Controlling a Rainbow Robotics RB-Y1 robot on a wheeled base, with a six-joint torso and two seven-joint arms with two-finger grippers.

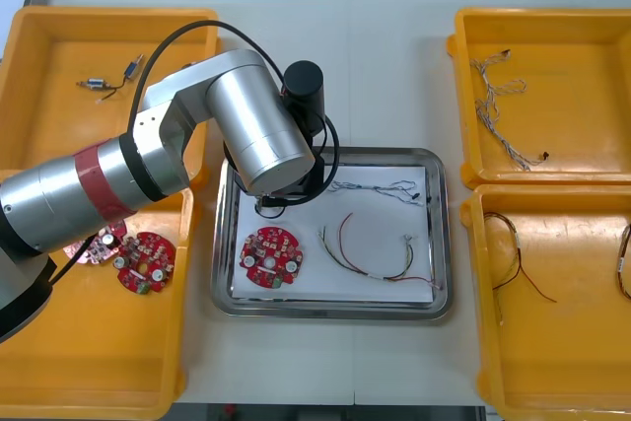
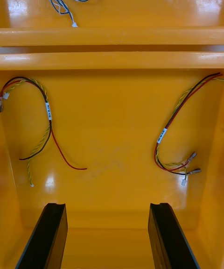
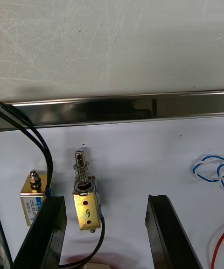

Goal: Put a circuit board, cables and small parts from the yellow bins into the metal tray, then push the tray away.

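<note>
Left gripper (image 3: pixel 106 203), jaws apart over the metal tray (image 3: pixel 140 108), small metal parts (image 3: pixel 86 208) seemingly delivered inside (right gripper (image 2: pixel 107 213) likewise apart, beside it)

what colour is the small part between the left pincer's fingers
Brass-gold small metal part with a silvery spring; best in the left wrist view.

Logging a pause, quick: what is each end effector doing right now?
Left end effector: open, holding nothing, over the tray.
Right end effector: open, holding nothing, over a yellow bin.
</note>
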